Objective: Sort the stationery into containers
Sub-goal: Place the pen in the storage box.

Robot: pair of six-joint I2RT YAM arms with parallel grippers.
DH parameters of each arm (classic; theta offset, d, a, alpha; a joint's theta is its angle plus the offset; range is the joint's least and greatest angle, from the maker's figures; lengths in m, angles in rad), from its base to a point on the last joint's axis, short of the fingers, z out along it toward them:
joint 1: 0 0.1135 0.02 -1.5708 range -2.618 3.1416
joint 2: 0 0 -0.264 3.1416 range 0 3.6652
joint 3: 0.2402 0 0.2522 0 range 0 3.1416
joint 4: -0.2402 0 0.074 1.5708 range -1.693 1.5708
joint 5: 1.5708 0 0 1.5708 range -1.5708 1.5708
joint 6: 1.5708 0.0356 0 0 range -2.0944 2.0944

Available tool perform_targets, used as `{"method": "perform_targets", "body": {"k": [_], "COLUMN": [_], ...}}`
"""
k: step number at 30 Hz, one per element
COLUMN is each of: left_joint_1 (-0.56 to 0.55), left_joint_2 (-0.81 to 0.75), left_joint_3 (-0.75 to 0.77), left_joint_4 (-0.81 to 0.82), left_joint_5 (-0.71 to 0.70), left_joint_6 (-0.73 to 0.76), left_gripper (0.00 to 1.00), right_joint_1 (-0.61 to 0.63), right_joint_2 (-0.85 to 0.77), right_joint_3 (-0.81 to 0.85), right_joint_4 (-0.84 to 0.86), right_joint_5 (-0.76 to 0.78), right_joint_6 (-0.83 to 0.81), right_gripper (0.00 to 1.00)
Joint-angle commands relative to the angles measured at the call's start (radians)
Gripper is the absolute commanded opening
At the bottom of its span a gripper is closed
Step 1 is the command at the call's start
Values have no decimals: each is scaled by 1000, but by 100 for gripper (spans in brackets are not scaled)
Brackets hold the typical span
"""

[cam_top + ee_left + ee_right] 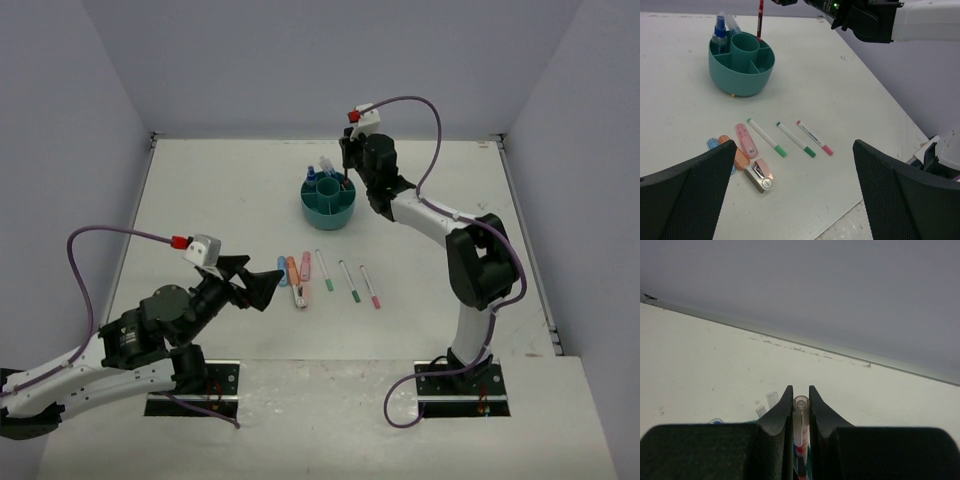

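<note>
Right fingers (788,399): clamped on the red pen (760,15) — held upright over the teal organiser (740,75), probably so it drops straight into a slot beside the central cup (745,46).
Left fingers (695,187): wide apart and holding nothing, high above the desk near the row, likely lining up a pick.
Organiser contents: blue-capped items (720,31) stand in a rear compartment; the central cup looks empty.
Unsorted: three thin pens (796,139), a pink marker (745,140), an orange marker (735,152), a blue marker (711,144) and a small metal-tipped piece (761,176) — all near the left fingers, well apart from the organiser.
</note>
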Motion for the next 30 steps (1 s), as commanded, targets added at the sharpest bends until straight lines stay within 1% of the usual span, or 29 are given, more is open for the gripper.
{"method": "perform_targets", "body": {"k": [1,3,4,5,6,9,10,12,14,16,20,21,22,23,24,25,27,28,29,30], "left_joint_1": [0,0,0,0,0,0,0,0,0,0,0,0,-1,-1,0,0,0,0,-1,0], "left_joint_2": [6,8,6,2,-3,-26,-31,-35,-24,8,135,168,213,249,291,340,421,439,457,462], "left_joint_3": [4,-2,-5,-11,-14,-23,-23,-21,-13,-3,45,65,113,133,155,196,263,277,288,292], "left_joint_4": [2,14,15,15,14,5,-2,-24,-58,-108,-268,-319,-389,-446,-518,-600,-699,-712,-715,-710], "left_joint_5": [29,53,55,54,53,41,32,12,-23,-78,-227,-259,-298,-325,-350,-374,-391,-392,-389,-394], "left_joint_6": [-5,0,-4,-9,-14,-26,-31,-49,-79,-107,-248,-300,-406,-450,-511,-604,-626,-621,-608,-601], "left_gripper": [100,100,100,100,100,100,100,100,100,100,100,100,100,100,100,100,100,100,100,100], "right_joint_1": [-8,-8,-8,-8,-8,-8,-8,-8,-8,-8,-8,-8,-8,-8,-8,-8,-4,1,18,28], "right_joint_2": [21,27,31,35,39,47,48,43,24,0,-166,-208,-265,-310,-352,-394,-453,-465,-472,-475], "right_joint_3": [23,23,24,25,26,33,36,45,67,88,47,26,14,4,-5,-19,-120,-147,-242,-273], "right_joint_4": [86,81,73,65,55,23,12,-1,-48,-102,-178,-276,-380,-482,-628,-793,-973,-987,-1036,-1056], "right_joint_5": [-24,-31,-32,-33,-36,-41,-47,-59,-70,-68,-43,-35,-40,-55,-81,-112,-181,-174,-149,-102], "right_joint_6": [-29,-30,-30,-30,-30,-29,-29,-30,-30,-25,31,76,108,133,171,223,313,322,351,363], "right_gripper": [0,0,6,14,20,37,39,41,46,46,48,48,49,49,49,50,48,48,46,45]}}
